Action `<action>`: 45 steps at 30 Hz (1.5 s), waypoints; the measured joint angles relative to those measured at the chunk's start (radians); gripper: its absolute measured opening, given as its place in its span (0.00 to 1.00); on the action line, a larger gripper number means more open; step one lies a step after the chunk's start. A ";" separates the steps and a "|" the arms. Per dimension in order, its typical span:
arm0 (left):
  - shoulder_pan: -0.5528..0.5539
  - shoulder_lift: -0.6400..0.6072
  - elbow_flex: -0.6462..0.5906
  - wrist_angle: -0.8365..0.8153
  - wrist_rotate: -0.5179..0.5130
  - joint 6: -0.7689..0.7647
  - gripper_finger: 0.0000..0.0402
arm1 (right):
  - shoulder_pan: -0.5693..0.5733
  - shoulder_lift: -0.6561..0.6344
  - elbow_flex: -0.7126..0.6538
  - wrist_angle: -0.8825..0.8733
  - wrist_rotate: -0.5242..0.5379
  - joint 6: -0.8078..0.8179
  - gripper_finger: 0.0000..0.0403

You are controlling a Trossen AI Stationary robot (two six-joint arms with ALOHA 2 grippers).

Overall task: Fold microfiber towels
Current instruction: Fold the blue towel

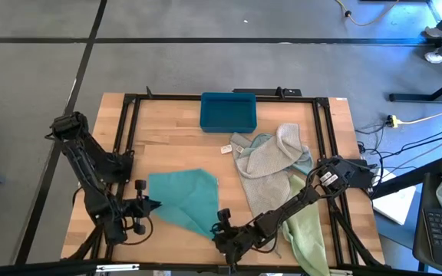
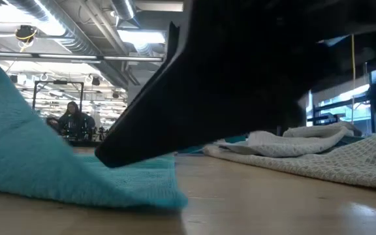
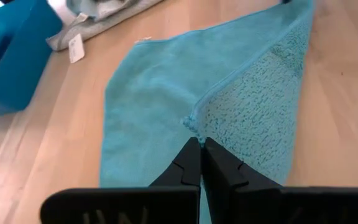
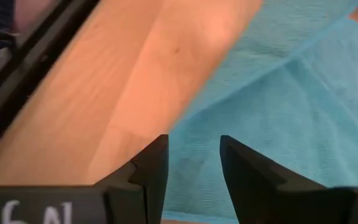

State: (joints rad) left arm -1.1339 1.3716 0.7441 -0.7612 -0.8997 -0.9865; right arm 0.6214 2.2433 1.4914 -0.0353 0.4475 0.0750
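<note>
Teal towel [image 1: 184,198] pinched by closed left end effector [image 1: 153,204], right end effector [image 1: 222,222] open, 1 blue bin [image 1: 228,111]

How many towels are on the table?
4 that I can see: a teal towel spread near the left arm, a grey towel over a pale blue towel, and a green towel. More may be hidden.

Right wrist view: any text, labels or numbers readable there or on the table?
"6N", or close to it: white marks on the right end effector housing, cut off by the frame edge.
White tag by the grey towel: too small to read.
Bin and teal towel: no text visible.
</note>
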 joint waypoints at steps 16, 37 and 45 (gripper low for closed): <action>-0.061 0.000 0.000 -0.058 -0.032 -0.148 0.00 | -0.004 0.000 0.000 -0.036 -0.073 0.181 0.37; -0.137 0.000 0.000 -0.118 -0.056 -0.285 0.00 | -0.016 0.000 0.000 -0.108 0.009 0.197 0.21; -0.151 0.000 0.000 -0.149 -0.055 -0.321 0.00 | -0.031 0.000 0.009 -0.139 -0.043 0.170 0.04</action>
State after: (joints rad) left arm -1.2850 1.3716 0.7441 -0.9102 -0.9550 -1.3072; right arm 0.5902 2.2433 1.5007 -0.1746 0.4041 0.2453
